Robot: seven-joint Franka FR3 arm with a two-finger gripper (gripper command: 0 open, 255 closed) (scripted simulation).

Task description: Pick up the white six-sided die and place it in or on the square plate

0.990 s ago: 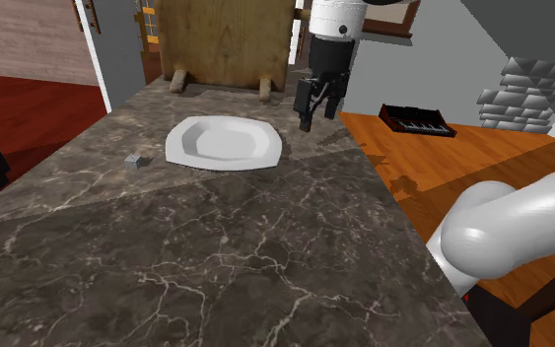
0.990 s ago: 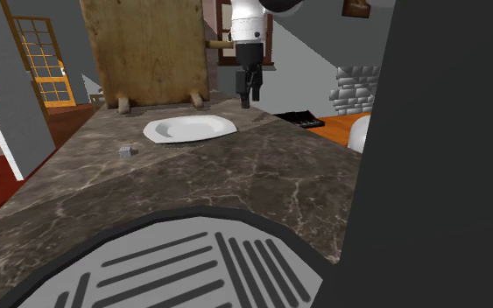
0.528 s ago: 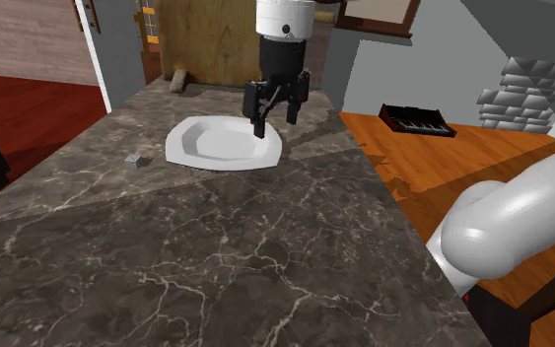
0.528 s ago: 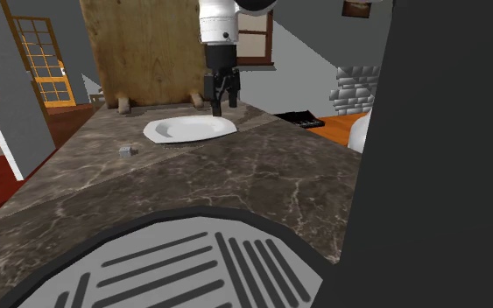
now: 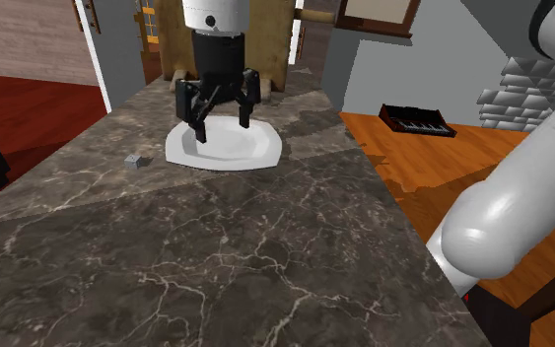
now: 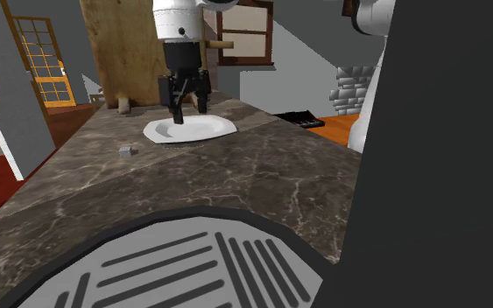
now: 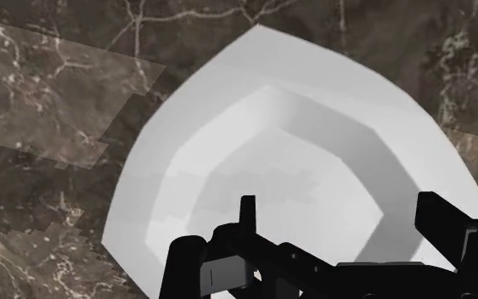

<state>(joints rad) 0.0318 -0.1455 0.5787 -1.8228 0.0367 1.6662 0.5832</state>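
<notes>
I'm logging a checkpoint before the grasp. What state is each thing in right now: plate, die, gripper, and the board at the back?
plate: right way up on the countertop, nothing in it.
die: resting on the countertop, apart from the plate, not held.
gripper: open, empty, above the plate.
wooden board: standing upright at the countertop's far end.

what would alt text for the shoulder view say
A black pincer, open, hangs over a white square plate on a dark marble counter. A small grey die lies on the counter apart from the plate, toward the shoulder view's left.
</notes>
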